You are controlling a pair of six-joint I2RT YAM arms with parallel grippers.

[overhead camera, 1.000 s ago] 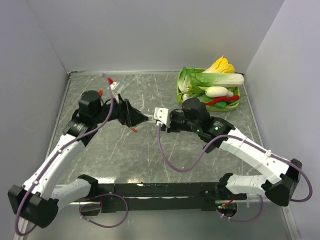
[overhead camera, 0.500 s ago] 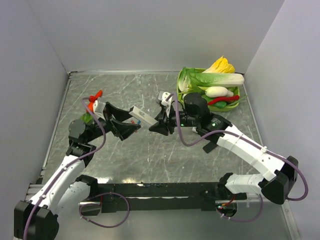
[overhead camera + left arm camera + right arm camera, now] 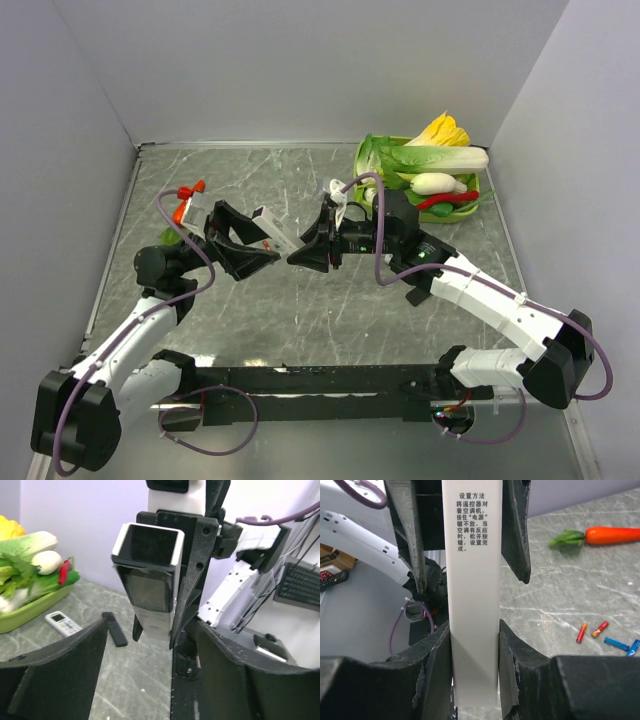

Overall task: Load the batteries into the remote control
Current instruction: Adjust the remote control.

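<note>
My right gripper (image 3: 305, 245) is shut on the long slim white remote control (image 3: 272, 228) and holds it in the air, pointing left. In the right wrist view my right gripper (image 3: 473, 630) clamps the bar (image 3: 472, 570) from both sides. My left gripper (image 3: 262, 245) is wide open, its fingers (image 3: 406, 535) flanking the remote's far end without touching it. In the left wrist view the remote's end (image 3: 147, 580) faces me above my open left gripper (image 3: 151, 635). Two red-orange batteries (image 3: 581, 632) (image 3: 600, 629) lie on the table.
A short white remote with buttons (image 3: 62, 623) and a black remote (image 3: 115, 628) lie on the table. Small blue pieces (image 3: 616, 643) lie beside the batteries, and a toy carrot (image 3: 612, 535) beyond. A green tray of vegetables (image 3: 362, 178) stands at the back right.
The left arm has turned and risen a little with its gripper open. The right gripper has carried the remote up and left, so that its far end now lies between the left fingers.
</note>
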